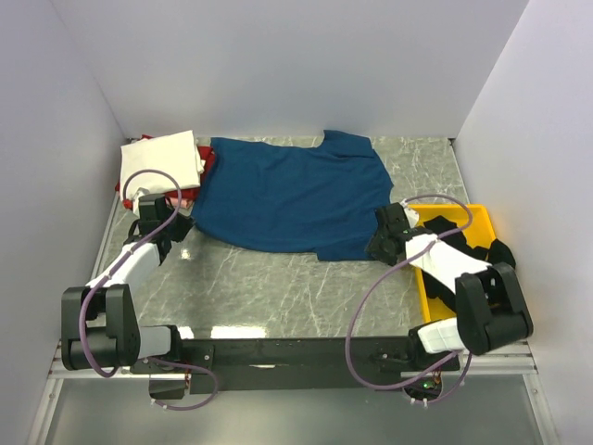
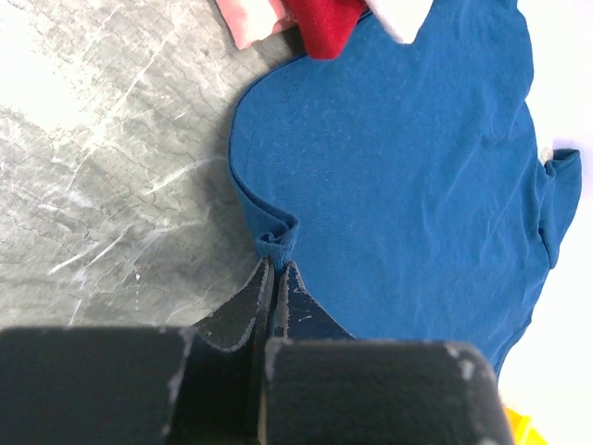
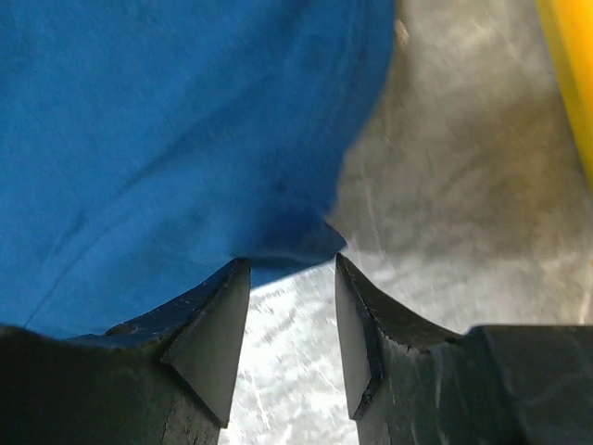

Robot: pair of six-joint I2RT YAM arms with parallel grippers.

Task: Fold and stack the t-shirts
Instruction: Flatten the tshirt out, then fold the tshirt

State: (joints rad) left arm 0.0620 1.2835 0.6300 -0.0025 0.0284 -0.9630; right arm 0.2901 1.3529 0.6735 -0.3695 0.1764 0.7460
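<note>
A dark blue t-shirt [image 1: 292,195] lies spread flat on the grey marbled table, plain side up. My left gripper [image 2: 276,263] is shut on a pinched fold of the shirt's near left hem [image 2: 278,239]; in the top view it [image 1: 178,227] sits at the shirt's left corner. My right gripper [image 3: 289,263] is open, its fingertips at the edge of the shirt's near right corner [image 3: 278,236], with the shirt's edge between them; in the top view it [image 1: 382,243] is at that corner. A folded cream t-shirt [image 1: 159,164] lies on a red one [image 1: 206,162] at the back left.
A yellow plastic tray [image 1: 468,218] stands at the right edge, partly under my right arm. White walls close in the back and both sides. The red [image 2: 324,23] and cream [image 2: 403,14] shirts show at the top of the left wrist view.
</note>
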